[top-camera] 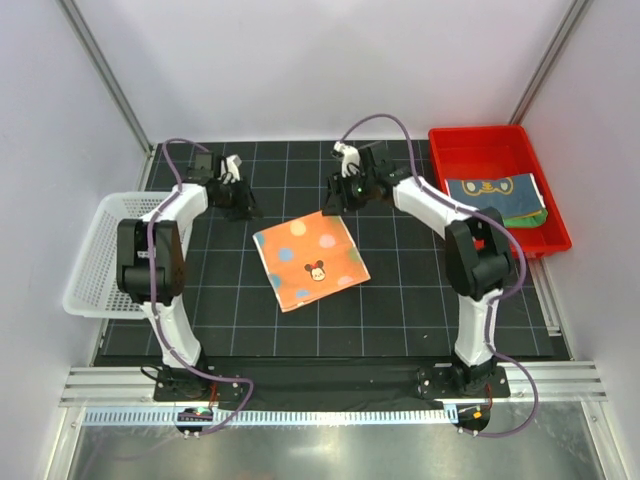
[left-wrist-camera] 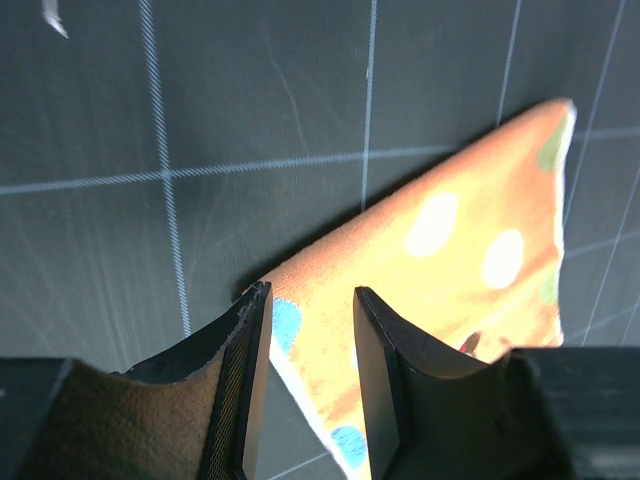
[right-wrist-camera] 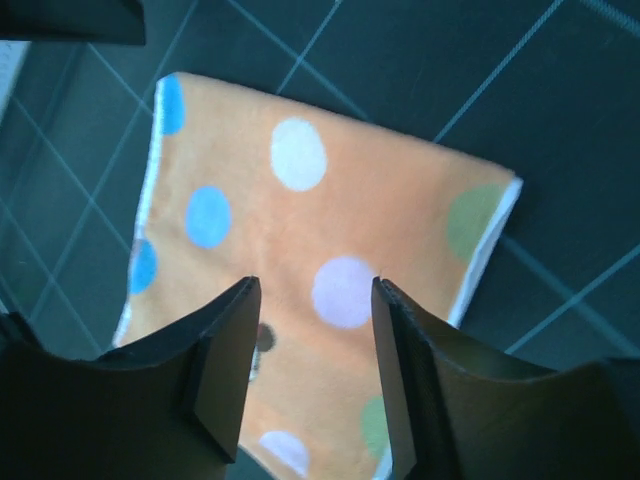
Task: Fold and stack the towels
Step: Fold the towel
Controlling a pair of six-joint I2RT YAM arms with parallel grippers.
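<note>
1. Overhead view: the dotted orange towel (top-camera: 310, 260) lies spread flat and turned askew at the middle of the tabletop (top-camera: 420, 310). A small cartoon face is printed towards its near side.
2. Overhead view: a red tray (top-camera: 455, 150) sits at the far right corner of the tabletop. In it is the tiger-face towel (top-camera: 492, 190), folded, with an edge of the green towel (top-camera: 533, 216) showing under it.
3. Overhead view: a white basket (top-camera: 100, 255) stands at the left edge.
4. Overhead view: the left tool (top-camera: 238, 203) sits beyond the dotted towel's far left corner and apart from it. The right tool (top-camera: 337, 198) is close by its far right corner.
5. Left wrist view: the left tool (left-wrist-camera: 310, 300) has its jaws partly spread and holds nothing. One corner of the dotted orange towel (left-wrist-camera: 460, 250) lies on the tabletop (left-wrist-camera: 250, 100) beneath them.
6. Right wrist view: the right tool (right-wrist-camera: 315, 300) also has its jaws spread and holds nothing. The dotted orange towel (right-wrist-camera: 330, 200) lies flat below, two of its corners in sight.
</note>
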